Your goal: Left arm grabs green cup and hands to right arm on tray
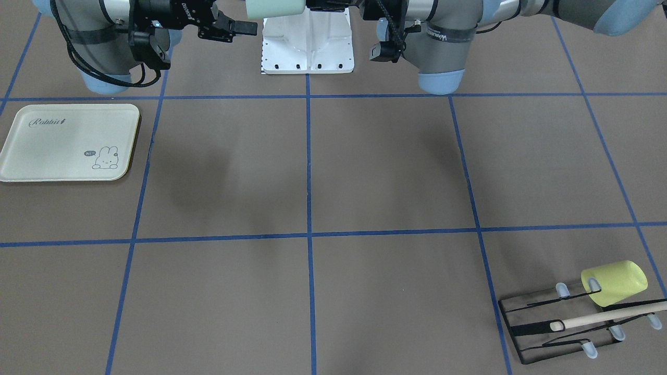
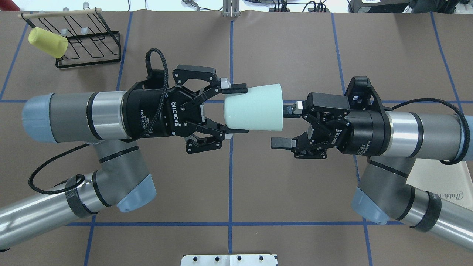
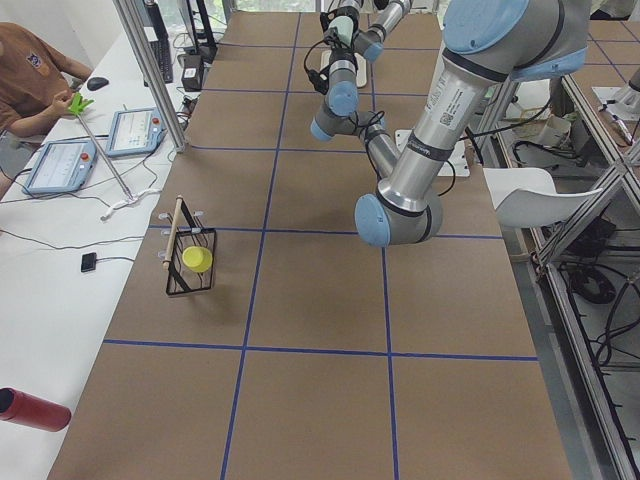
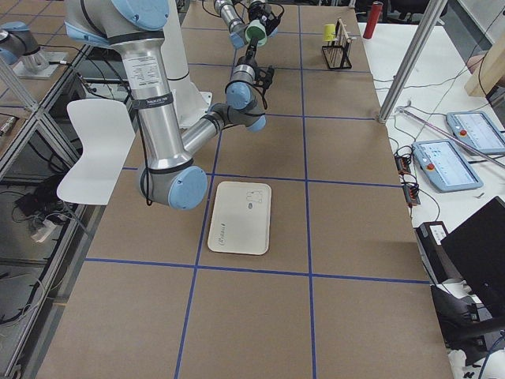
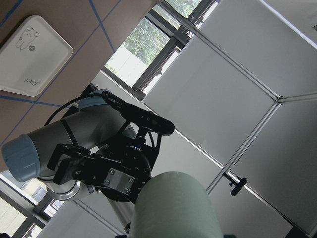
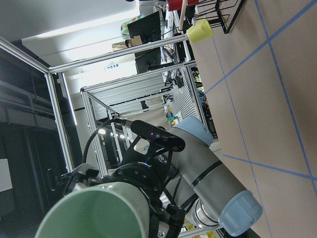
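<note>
The green cup [image 2: 255, 107] lies horizontally in the air above the table's middle, mouth toward the right arm. My left gripper [image 2: 241, 109] is shut on its base end, one finger on the far side and one on the near side. My right gripper [image 2: 281, 125] is open at the cup's mouth: one finger is at the rim and the other stands apart beside the cup. The cup also shows in the left wrist view [image 5: 173, 208] and the right wrist view [image 6: 94, 213]. The cream tray [image 1: 68, 143] lies flat on the robot's right side, partly under the right arm in the overhead view [image 2: 439, 177].
A black wire rack [image 2: 88, 48] with a wooden rod stands at the far left corner, with a pale yellow cup [image 2: 48, 42] hung on it. The white robot base plate [image 1: 307, 47] sits between the arms. Operators' tablets [image 3: 60, 165] lie beyond the table's far edge.
</note>
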